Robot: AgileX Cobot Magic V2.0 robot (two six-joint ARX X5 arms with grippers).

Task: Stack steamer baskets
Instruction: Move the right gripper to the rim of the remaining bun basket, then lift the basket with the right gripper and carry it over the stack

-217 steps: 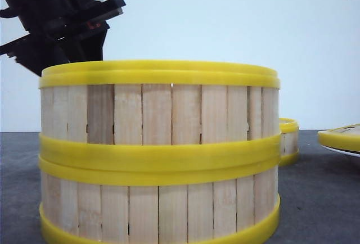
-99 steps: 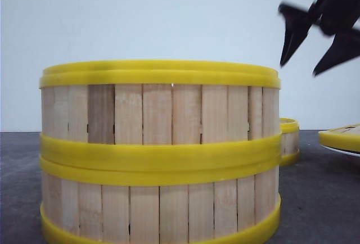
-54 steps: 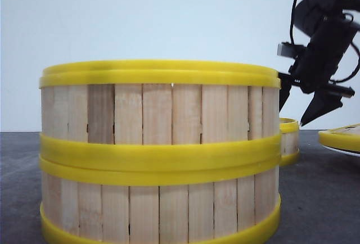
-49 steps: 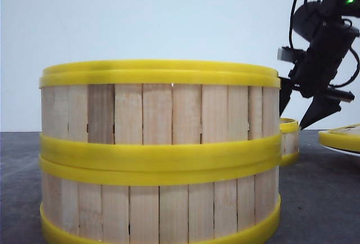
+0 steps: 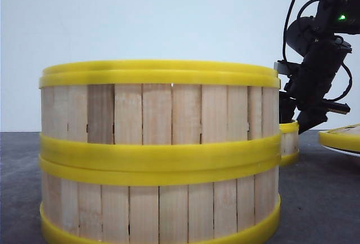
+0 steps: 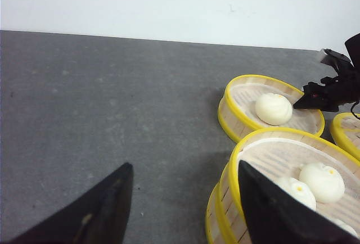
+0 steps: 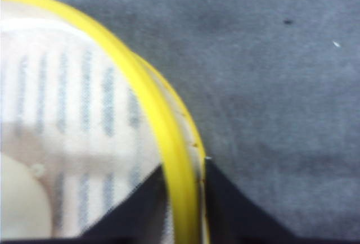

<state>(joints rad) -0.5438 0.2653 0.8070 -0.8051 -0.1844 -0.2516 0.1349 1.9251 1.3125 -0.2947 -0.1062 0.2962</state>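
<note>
Nearest the front camera, two steamer baskets (image 5: 160, 151) stand stacked on the grey bench (image 6: 112, 103); the upper one holds at least two white buns (image 6: 322, 181). Beyond, to the right, a third basket (image 6: 270, 109) sits alone with one bun (image 6: 274, 109). The right gripper (image 7: 183, 168) has its fingers astride this basket's rim, one inside, one outside. The left gripper (image 6: 183, 199) hangs with fingers apart, empty.
</note>
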